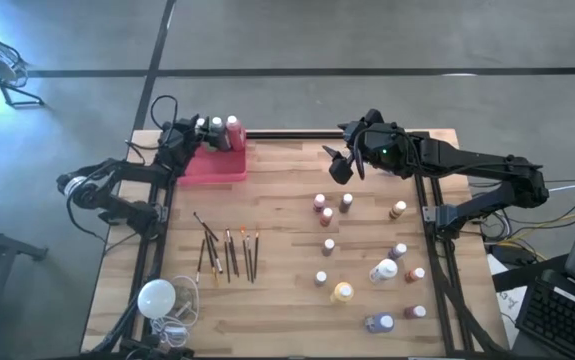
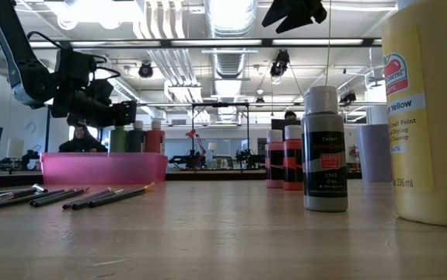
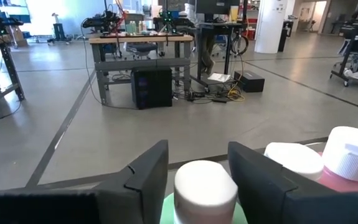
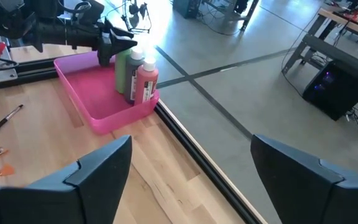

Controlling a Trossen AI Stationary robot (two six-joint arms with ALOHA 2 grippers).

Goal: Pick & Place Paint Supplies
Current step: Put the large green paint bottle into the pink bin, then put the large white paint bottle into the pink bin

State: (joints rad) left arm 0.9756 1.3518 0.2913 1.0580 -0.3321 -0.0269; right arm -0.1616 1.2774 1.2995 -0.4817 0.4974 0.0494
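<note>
A pink tray (image 1: 222, 165) sits at the table's far left. Three white-capped bottles stand along its far wall: green (image 4: 121, 70), dark (image 4: 132, 74) and red (image 4: 146, 82). My left gripper (image 1: 193, 130) is shut on the green bottle (image 3: 166, 214). My right gripper (image 1: 345, 162) is open and empty, raised above the table's far middle; its fingers frame the right wrist view (image 4: 191, 162). Several thin brown brushes (image 1: 227, 252) lie flat on the wood at left centre. Several small bottles (image 1: 367, 255) stand on the table's right half. My left gripper has the green bottle's top, at its white cap (image 3: 205, 186), between its two fingers (image 3: 146, 174). The fingers come level from the table's left side. The bottle is upright, its lower end down in the tray beside the other two; the tray wall hides its base.
A white round bulb with a cord (image 1: 157, 298) lies at the near left corner. A large yellow bottle (image 2: 433, 117) and a grey one (image 2: 324, 152) stand close to the low camera. Bare wood lies between the tray and the right-hand bottles.
</note>
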